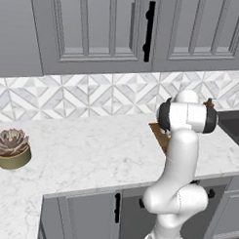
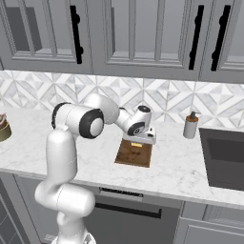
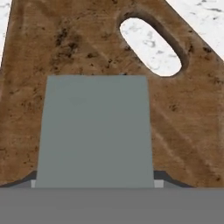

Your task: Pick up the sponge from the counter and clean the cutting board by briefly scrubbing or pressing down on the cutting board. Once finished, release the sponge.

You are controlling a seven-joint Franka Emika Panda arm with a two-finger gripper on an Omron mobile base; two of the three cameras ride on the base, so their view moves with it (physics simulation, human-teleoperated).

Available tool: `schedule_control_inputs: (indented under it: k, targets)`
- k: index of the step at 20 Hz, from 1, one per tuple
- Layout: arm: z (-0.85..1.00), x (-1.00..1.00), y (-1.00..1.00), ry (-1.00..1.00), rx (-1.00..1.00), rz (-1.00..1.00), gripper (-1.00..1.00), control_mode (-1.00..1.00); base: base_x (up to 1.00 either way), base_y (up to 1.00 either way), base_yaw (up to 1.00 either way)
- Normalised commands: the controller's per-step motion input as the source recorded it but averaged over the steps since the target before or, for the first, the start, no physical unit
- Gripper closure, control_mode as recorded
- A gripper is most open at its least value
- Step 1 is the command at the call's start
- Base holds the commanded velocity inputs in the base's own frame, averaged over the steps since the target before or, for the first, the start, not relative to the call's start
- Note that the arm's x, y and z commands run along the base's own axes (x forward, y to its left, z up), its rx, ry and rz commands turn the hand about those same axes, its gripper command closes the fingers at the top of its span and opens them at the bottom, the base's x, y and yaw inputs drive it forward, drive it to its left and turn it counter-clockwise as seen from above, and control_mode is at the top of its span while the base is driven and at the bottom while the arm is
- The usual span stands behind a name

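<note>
The sponge (image 3: 95, 131) shows its grey-green top in the hand view, held between my fingertips (image 3: 161, 178). Under it lies the cutting board (image 3: 65, 48), dark brown mottled wood with an oval handle hole. In the right base view my gripper (image 2: 138, 139) hangs low over the far end of the cutting board (image 2: 132, 156), shut on the sponge (image 2: 137, 144), whose yellow foam shows beneath the hand. Whether the sponge touches the board I cannot tell. In the left base view my arm hides most of the cutting board (image 1: 160, 133) on the counter (image 1: 91, 154).
A soap dispenser (image 2: 191, 125) stands right of the board, beside a dark sink (image 2: 223, 157). A potted succulent (image 1: 12, 148) sits at the counter's far left. Grey wall cabinets with black handles (image 2: 76, 33) hang above the tiled backsplash.
</note>
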Motion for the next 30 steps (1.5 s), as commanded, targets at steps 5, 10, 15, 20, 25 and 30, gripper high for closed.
schedule_control_inputs:
  k: [5, 10, 15, 20, 25, 30]
  targets:
    - [-0.76, 0.14, 0.08, -0.01, 0.00, 0.00, 1.00, -1.00, 0.00, 0.00, 0.00]
    - [-0.90, 0.04, 0.20, -0.06, 0.00, 0.00, 1.00, -1.00, 0.00, 0.00, 0.00]
    - [-0.68, -0.21, 0.17, -0.07, 0.00, 0.00, 1.00, -1.00, 0.00, 0.00, 0.00]
    - [-0.09, -0.50, 0.12, 0.06, 0.00, 0.00, 1.00, -1.00, 0.00, 0.00, 0.00]
    - [-0.05, -0.91, 0.03, 0.11, 0.00, 0.00, 1.00, -1.00, 0.00, 0.00, 0.00]
    - [-0.27, -0.67, 0.02, 0.00, 0.00, 0.00, 1.00, -1.00, 0.00, 0.00, 0.00]
